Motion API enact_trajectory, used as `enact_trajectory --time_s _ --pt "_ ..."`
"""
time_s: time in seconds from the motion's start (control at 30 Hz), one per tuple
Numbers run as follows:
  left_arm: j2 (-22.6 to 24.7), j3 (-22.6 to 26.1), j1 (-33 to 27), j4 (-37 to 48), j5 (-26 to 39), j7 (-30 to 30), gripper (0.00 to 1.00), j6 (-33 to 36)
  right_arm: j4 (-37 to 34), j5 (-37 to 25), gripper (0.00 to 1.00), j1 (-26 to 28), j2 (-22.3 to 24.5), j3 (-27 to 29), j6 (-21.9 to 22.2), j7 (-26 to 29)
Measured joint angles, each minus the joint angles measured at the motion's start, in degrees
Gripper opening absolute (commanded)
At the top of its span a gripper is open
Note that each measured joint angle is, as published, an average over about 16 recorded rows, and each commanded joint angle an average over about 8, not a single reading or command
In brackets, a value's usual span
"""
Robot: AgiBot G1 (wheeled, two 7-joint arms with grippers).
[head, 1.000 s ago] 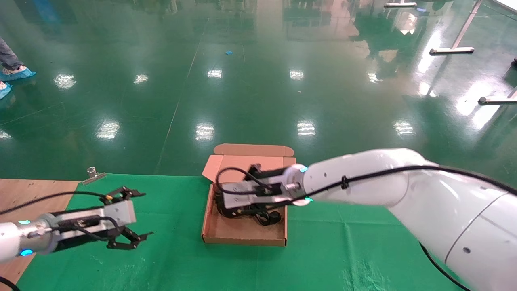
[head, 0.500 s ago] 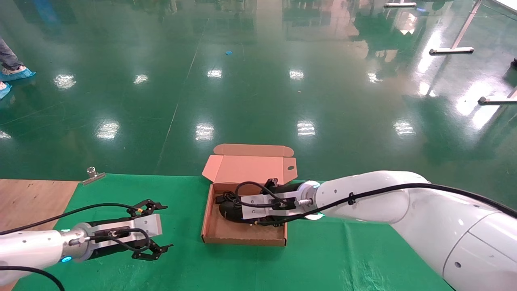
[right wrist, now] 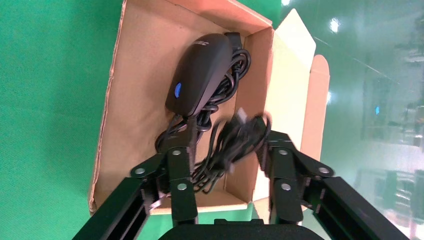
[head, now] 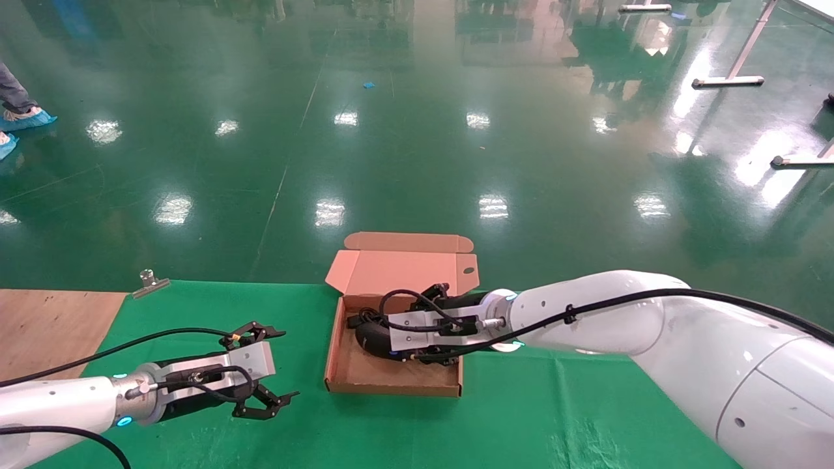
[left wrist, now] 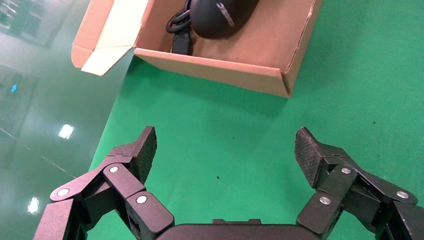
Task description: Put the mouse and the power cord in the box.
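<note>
At the lower left of the head view, the left gripper point(head: 264, 374) is held low over the green cloth point(head: 554, 417), its jaws spread wide and empty; in the left wrist view the two fingers point(left wrist: 135, 155) are seen far apart with only cloth between them. That arm is stretched forward and slanting down, pointing toward the box point(head: 391, 385) but well clear of it.

In the centre of the frame the box sits open, lid tipped back. The mouse point(head: 371, 339) lies inside on the cardboard floor, its thin cable bundled beside it; it is judged light, hard and smooth-shelled, best taken across its flanks.

To the right of the mouse, the power cord point(right wrist: 235, 145) is seen in the right wrist view as a loose black coil between the fingers of the right gripper point(head: 407, 339), over the box's interior. The jaws are opening around the coil, though the cord is blurred there. The cord is judged limp and springy, apt to uncoil, with weight toward its plug, so a hold across several loops is judged safest.

The right arm reaches in from the right edge, forearm slanting down, wrist above the box's right wall.
</note>
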Motion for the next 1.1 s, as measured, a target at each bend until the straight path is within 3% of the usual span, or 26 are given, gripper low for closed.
enact_trajectory --time_s 0.8,1.1 --pt "-0.2 0.3 0.0 -0.5 0.5 -0.3 1.0 -0.5 0.1 -0.2 1.0 0.0 0.1 0.3 -0.2 0.1" --pt "-1.7 -1.5 1.0 -4.2 -0.5 -3.7 1.0 1.4 2.3 1.8 1.0 -1.8 2.5 3.9 -3.0 1.2"
